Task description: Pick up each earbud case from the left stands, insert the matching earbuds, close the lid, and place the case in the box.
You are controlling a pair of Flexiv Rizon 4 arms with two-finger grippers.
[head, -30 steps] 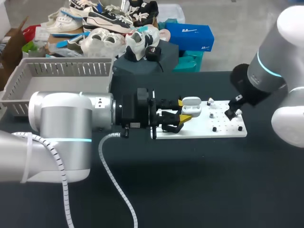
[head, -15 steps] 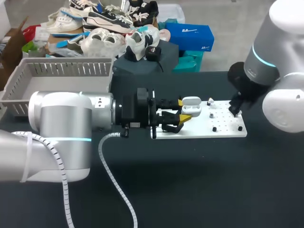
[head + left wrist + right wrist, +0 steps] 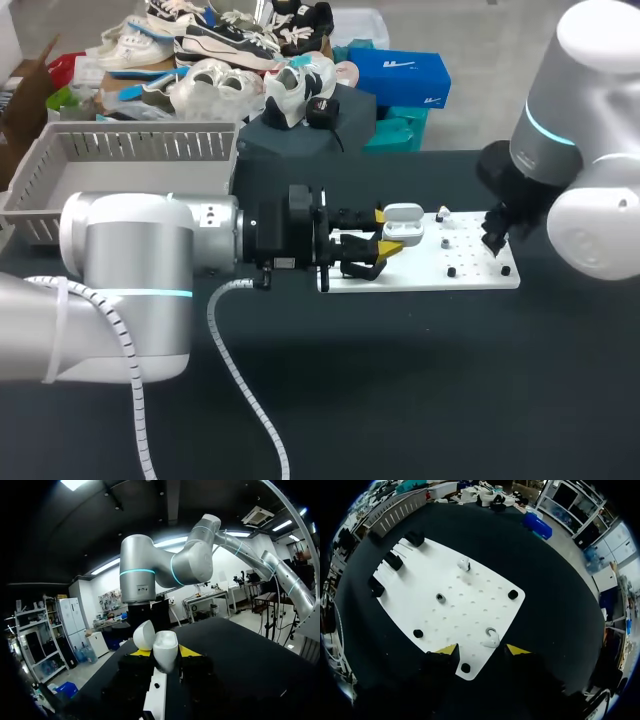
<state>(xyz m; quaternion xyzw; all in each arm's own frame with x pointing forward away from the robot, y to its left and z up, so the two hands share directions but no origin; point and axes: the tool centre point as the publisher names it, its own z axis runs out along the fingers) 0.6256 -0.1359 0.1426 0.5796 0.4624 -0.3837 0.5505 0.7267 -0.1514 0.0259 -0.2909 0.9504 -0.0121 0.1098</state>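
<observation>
Right wrist view puts the right end effector [image 3: 483,651] part open just over the near earbud [image 3: 491,639], which lies on the white pegboard [image 3: 470,605] slightly toward one yellow tip rather than centred. A second earbud [image 3: 464,564] sits further ahead on the same board. The left end effector [image 3: 164,652] pinches the open earbud case [image 3: 166,652] between its yellow tips at the board's left end, with the lid [image 3: 144,635] tipped back.

The step in hand looks like picking up the near earbud. To do it well, I would centre the gap over the bud first, then descend straight and close gently, since so small and rounded a piece could squirt sideways. The case should be held steady with its mouth up.
</observation>
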